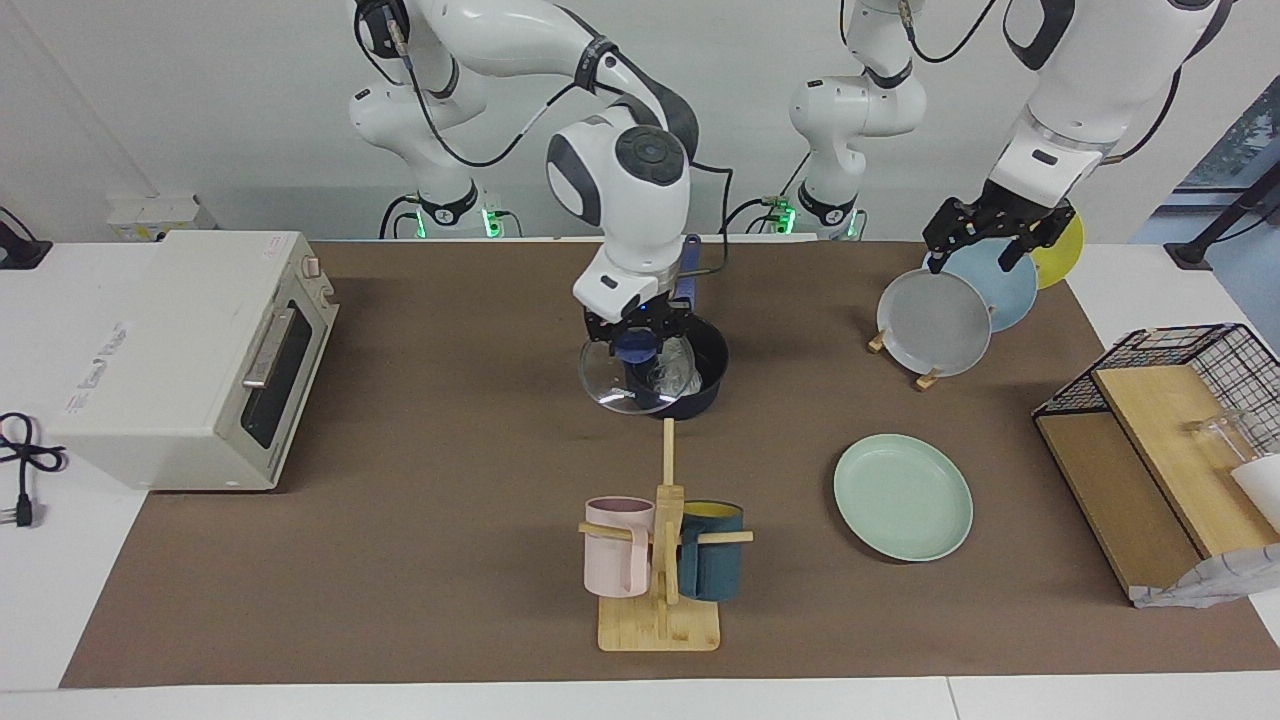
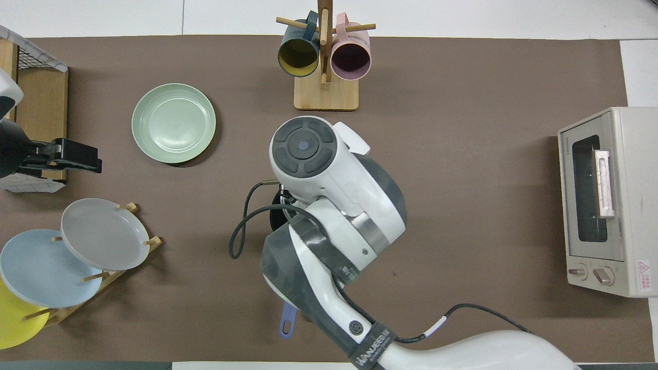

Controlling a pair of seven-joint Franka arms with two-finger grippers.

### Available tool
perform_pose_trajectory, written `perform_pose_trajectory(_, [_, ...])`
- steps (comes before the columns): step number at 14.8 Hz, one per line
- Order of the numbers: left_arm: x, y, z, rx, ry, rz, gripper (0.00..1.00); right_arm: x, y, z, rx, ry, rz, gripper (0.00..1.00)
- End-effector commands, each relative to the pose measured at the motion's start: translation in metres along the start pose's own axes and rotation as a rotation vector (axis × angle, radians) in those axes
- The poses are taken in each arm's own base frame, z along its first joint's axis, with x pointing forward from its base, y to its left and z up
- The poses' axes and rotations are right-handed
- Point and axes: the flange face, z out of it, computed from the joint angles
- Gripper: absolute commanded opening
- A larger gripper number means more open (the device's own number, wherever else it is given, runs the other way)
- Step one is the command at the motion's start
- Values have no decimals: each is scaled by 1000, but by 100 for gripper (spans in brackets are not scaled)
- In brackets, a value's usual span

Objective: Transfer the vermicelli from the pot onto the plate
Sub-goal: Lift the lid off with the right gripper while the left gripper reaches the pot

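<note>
Facing view only: right pincer pinching lid knob, lid lifted off pot; contents unclear. Left pincer spread over plate rack.

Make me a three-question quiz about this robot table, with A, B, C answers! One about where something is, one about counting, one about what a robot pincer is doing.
1. Where is the mint-green plate?
A. In the toaster oven
B. Flat on the table
C. On the plate rack

2. How many mugs hang on the wooden mug stand?
A. Two
B. Three
C. Four

3. What is the right pincer doing?
A. Gripping the blue knob of the glass lid
B. Holding a mug
C. Resting on the oven

Answers:
1 B: it lies alone on the brown mat, apart from the rack.
2 A: one pink mug and one dark teal mug.
3 A: its fingers close on the knob, the lid tilted over the pot. The left pincer waits above the plate rack.
</note>
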Motion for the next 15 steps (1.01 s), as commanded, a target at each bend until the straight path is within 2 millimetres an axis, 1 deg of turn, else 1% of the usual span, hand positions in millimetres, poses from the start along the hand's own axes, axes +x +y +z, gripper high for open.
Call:
perform_pose_trajectory(1, [-1,29,5,-3,14,4,100,15,58,-6,6,-21,-96,58])
perform_pose_trajectory(2, [-2,56,11,-16,21,-6,100,20,75,0,4,-30,-111,58])
perform_pose_trajectory(3, [-3,83,23,-33,20,-23,100,22,97,4,2,-37,-119,58])
perform_pose_trajectory(4, [-1,115,45,-42,12,-36,100,23,121,14,-1,-50,-137,58])
perform_pose_trajectory(5, [-9,152,68,-45,7,-37,100,26,150,23,1,-53,-153,58])
perform_pose_trajectory(6, [-19,183,94,-48,10,-39,100,25,166,29,-1,-56,-161,58])
perform_pose_trajectory(7, [-33,219,129,-47,4,-27,100,21,173,38,-9,-64,-172,58])
perform_pose_trajectory(8, [-45,250,155,-56,16,-31,100,14,186,49,-28,-60,-194,58])
perform_pose_trajectory(9, [-51,273,183,-58,14,-24,100,9,193,61,-51,-56,-212,58])
perform_pose_trajectory(10, [-53,287,204,-58,9,-9,100,4,202,68,-54,-57,-204,58])
perform_pose_trajectory(11, [-51,290,216,-57,6,-4,100,-2,212,78,-54,-64,-201,58])
perform_pose_trajectory(12, [-51,294,226,-57,5,-1,100,-7,223,87,-51,-58,-217,58])
perform_pose_trajectory(13, [-53,303,237,-55,0,15,100,-9,242,97,-46,-45,-221,58])
perform_pose_trajectory(14, [-51,305,246,-56,2,16,100,-12,254,103,-43,-34,-211,58])
perform_pose_trajectory(15, [-50,305,253,-54,0,21,100,-16,256,110,-42,-36,-208,58])
